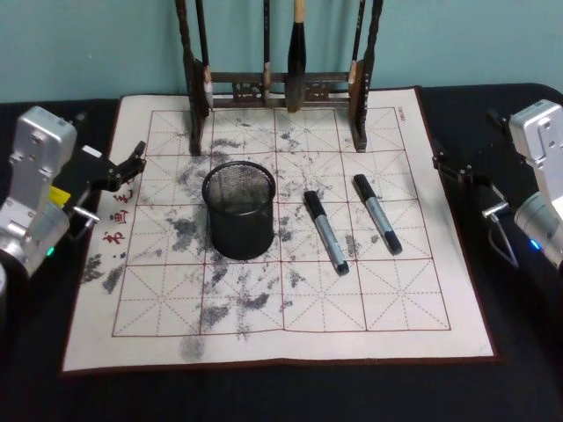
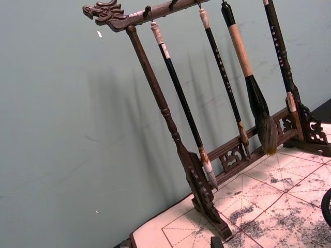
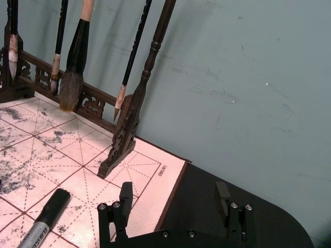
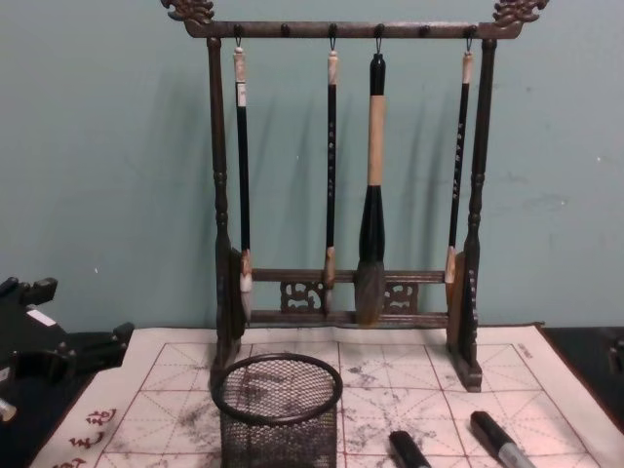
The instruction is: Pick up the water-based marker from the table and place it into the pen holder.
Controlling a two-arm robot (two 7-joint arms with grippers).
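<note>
Pen holder [image 4: 278, 409] cropped in chest view (markers [image 4: 409, 450] too); left gripper [image 1: 134, 165], right gripper [image 3: 173, 199] agape

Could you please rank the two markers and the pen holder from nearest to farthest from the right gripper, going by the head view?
From the right gripper:
1. Right-hand marker, rightmost of the three.
2. Left-hand marker, beside it, toward the centre.
3. Pen holder, left of both markers.

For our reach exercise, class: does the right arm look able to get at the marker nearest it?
Probably yes. The right claw hangs open off the right edge of the calligraphy mat, and that marker lies flat on it with nothing between.
</note>
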